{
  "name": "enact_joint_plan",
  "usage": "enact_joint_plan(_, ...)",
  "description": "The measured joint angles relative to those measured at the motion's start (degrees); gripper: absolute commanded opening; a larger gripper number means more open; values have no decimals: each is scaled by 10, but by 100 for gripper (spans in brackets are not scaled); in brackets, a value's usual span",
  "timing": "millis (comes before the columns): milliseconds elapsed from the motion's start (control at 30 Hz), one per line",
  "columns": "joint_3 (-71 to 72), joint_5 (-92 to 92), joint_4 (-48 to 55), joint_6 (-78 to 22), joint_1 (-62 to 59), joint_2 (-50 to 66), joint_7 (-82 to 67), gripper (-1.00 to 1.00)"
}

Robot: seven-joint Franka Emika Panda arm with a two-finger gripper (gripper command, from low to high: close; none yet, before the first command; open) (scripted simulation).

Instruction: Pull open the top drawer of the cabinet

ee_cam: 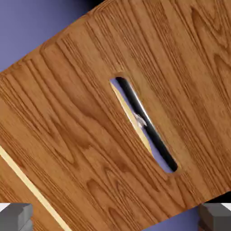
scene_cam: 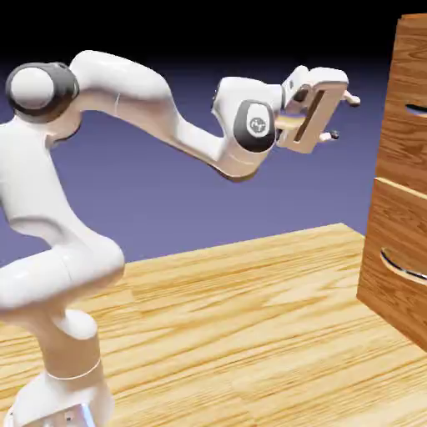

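Note:
The reddish-brown wood-grain cabinet (scene_cam: 399, 183) stands at the exterior view's right edge. Its top drawer (scene_cam: 407, 108) carries a slim silver handle (scene_cam: 414, 109), partly cut off by the frame. My gripper (scene_cam: 344, 117) hangs in the air to the left of that drawer front, level with the handle and clearly apart from it, jaws open and empty. In the hand view the top drawer (ee_cam: 90, 126) fills the picture, rolled at an angle. Its handle (ee_cam: 149, 128) runs diagonally across the middle, and my two grey fingertips (ee_cam: 16, 216) show wide apart at the bottom corners.
A lower drawer (scene_cam: 396, 258) with its own curved silver handle (scene_cam: 404, 267) sits under the top one. The pale wooden floor (scene_cam: 250, 334) spreads below the arm. A pale seam (ee_cam: 27, 182) crosses the hand view's lower left.

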Motion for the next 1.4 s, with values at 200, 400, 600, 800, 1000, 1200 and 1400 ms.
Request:
enact_joint_plan(200, 104, -31, 56, 34, -125, 6, -28, 0)
enact_joint_plan(400, 208, -62, 111, 68, -249, 11, -55, 0)
enact_joint_plan(600, 311, -93, 167, 102, -374, 17, -83, 0)
enact_joint_plan(800, 415, -124, 222, 136, -498, 22, -111, 0)
enact_joint_plan(1000, 519, -155, 278, 169, -623, 28, -139, 0)
enact_joint_plan(1200, 591, -181, 330, 183, -710, 22, -142, 0)
enact_joint_plan(1400, 674, -229, 454, 146, -812, -33, -71, 0)
